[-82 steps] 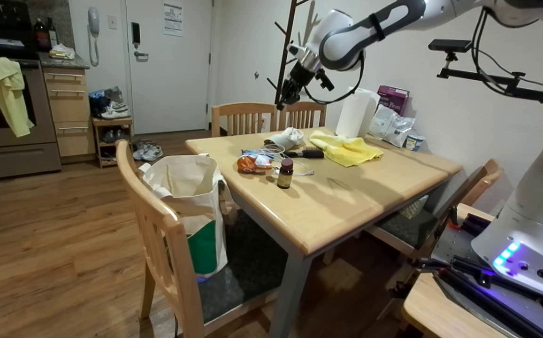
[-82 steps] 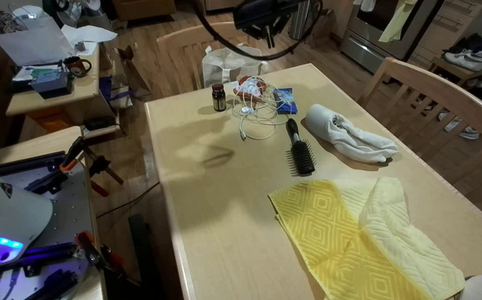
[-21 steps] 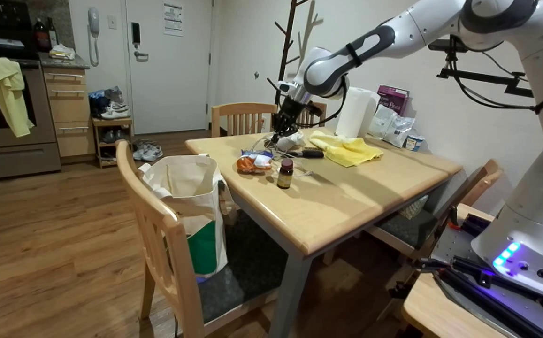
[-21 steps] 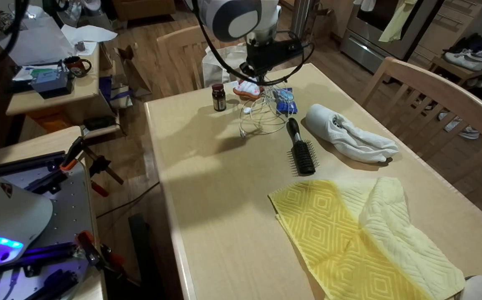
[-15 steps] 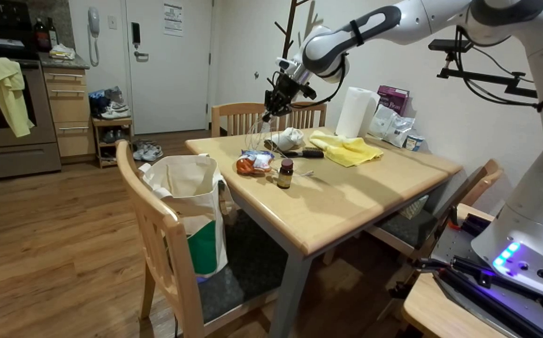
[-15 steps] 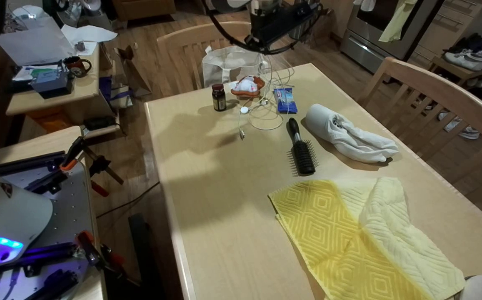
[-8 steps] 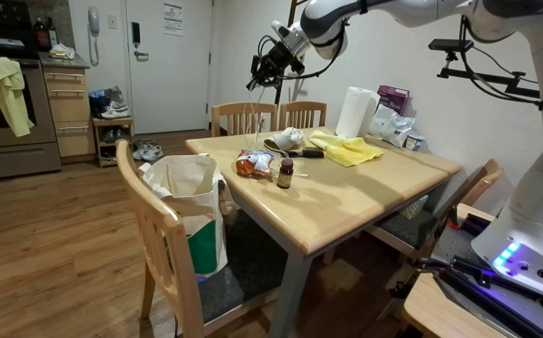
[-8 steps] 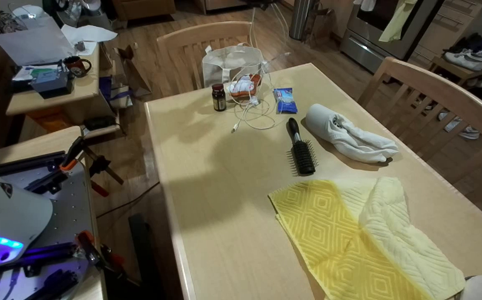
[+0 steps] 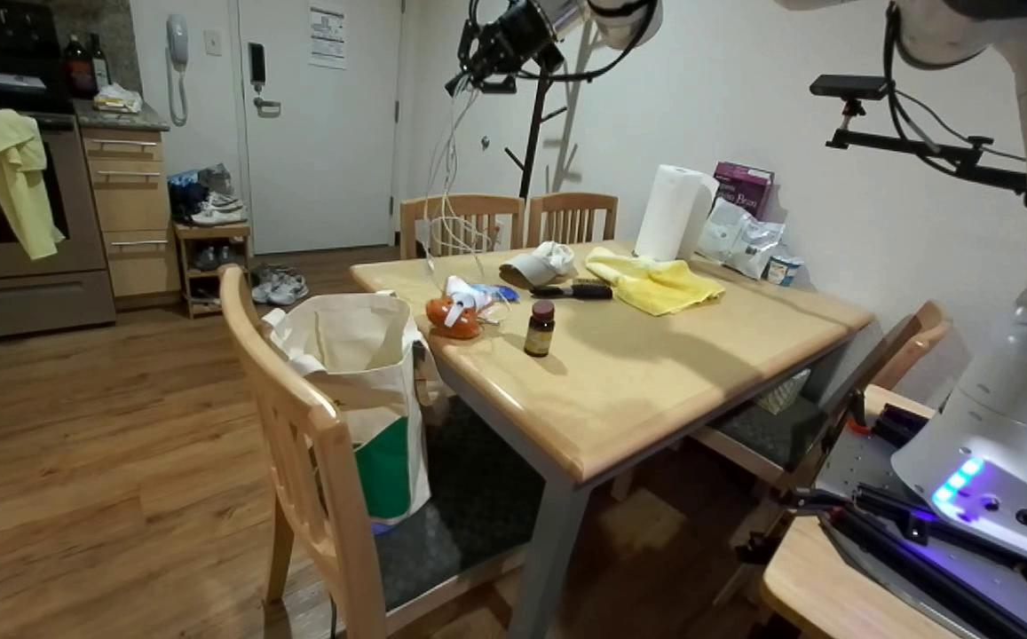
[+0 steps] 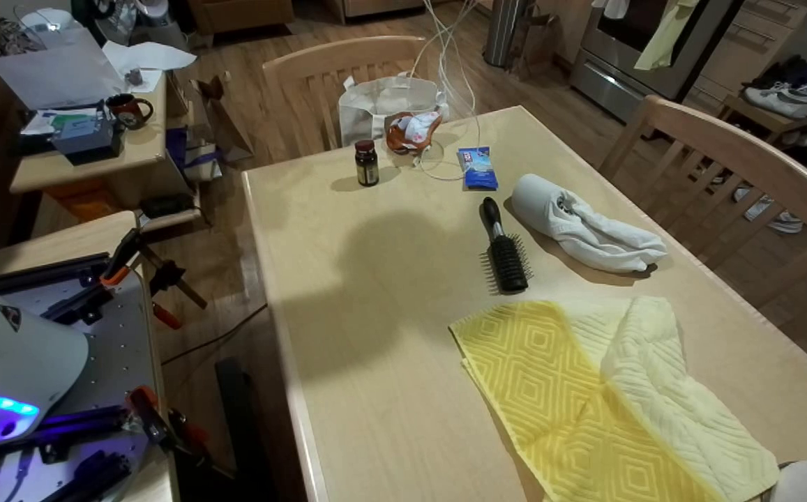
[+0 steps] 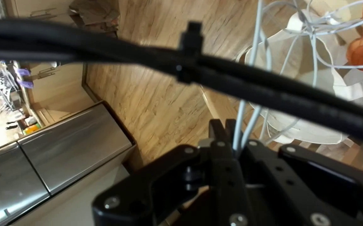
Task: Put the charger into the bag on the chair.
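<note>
Item: white charger cable (image 11: 240,117), pinched in end effector (image 11: 236,149), aloft, lower loops trailing over desk (image 9: 620,382) | Judged done: grasp, lift | Outstanding: bring over canvas tote bag (image 9: 389,390) on chair (image 9: 469,510), lower, release

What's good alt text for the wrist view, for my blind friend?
A black claw pinches a white charger cable, whose loops pass in front of an open cream bag at right. A thick black cable crosses the foreground, with wooden floor behind.
</note>
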`<state>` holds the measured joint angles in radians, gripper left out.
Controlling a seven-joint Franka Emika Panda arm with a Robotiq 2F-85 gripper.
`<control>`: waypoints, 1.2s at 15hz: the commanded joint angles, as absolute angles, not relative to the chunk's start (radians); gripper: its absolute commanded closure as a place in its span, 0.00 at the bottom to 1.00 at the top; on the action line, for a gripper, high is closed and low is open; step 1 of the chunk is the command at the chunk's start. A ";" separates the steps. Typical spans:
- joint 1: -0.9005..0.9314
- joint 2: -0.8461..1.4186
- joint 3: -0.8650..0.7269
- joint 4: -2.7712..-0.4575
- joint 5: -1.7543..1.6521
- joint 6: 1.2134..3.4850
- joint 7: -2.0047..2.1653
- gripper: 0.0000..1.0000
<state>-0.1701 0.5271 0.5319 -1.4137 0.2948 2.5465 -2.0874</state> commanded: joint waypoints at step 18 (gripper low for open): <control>-0.059 0.326 0.549 -1.302 0.140 2.542 -2.162 0.94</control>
